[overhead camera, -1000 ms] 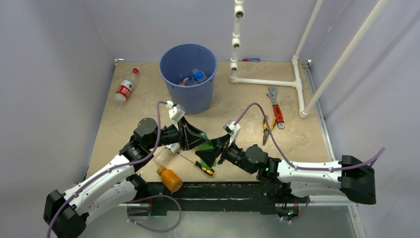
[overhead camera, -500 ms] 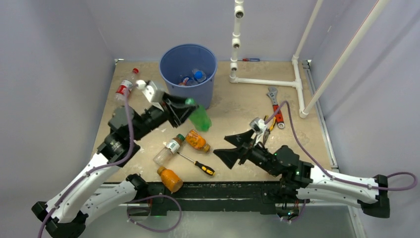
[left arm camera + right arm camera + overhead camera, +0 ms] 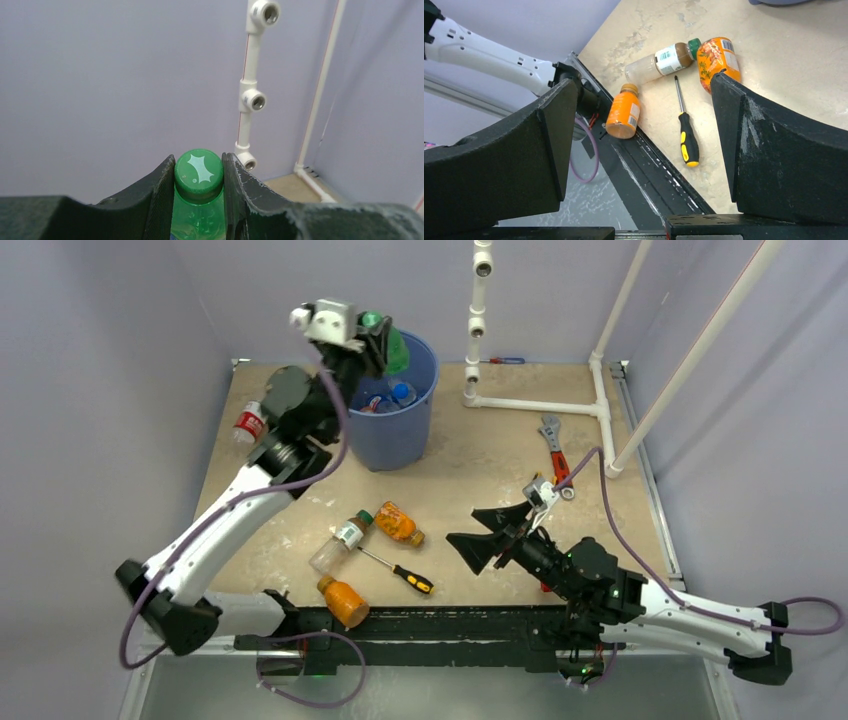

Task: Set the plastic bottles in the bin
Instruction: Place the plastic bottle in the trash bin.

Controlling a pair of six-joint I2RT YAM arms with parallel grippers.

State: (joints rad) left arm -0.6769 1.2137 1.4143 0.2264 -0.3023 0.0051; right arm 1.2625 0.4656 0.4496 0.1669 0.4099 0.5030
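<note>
Up from the table in front of the bin [image 3: 400, 440] has come the left gripper [image 3: 375, 335], which half a second ago held the green bottle [image 3: 392, 348] low beside the bin's wall and now has it over the bin's opening; its fingers [image 3: 162, 192] are clamped on the neck just under the green cap, the bottle hanging cap-up; whether its base is already below the rim is hard to tell from above; other bottles [image 3: 400, 393] lie inside the bin; the right gripper [image 3: 462, 524] hovers spread wide and empty above the table, hardly shifted; near it lie an orange-labelled bottle [image 3: 397, 523], a clear bottle with a green cap [image 3: 338, 544], an orange-filled bottle [image 3: 344, 601] at the near edge and a screwdriver [image 3: 398, 571]; a red-labelled bottle [image 3: 248, 424] lies partly behind the left arm.
</note>
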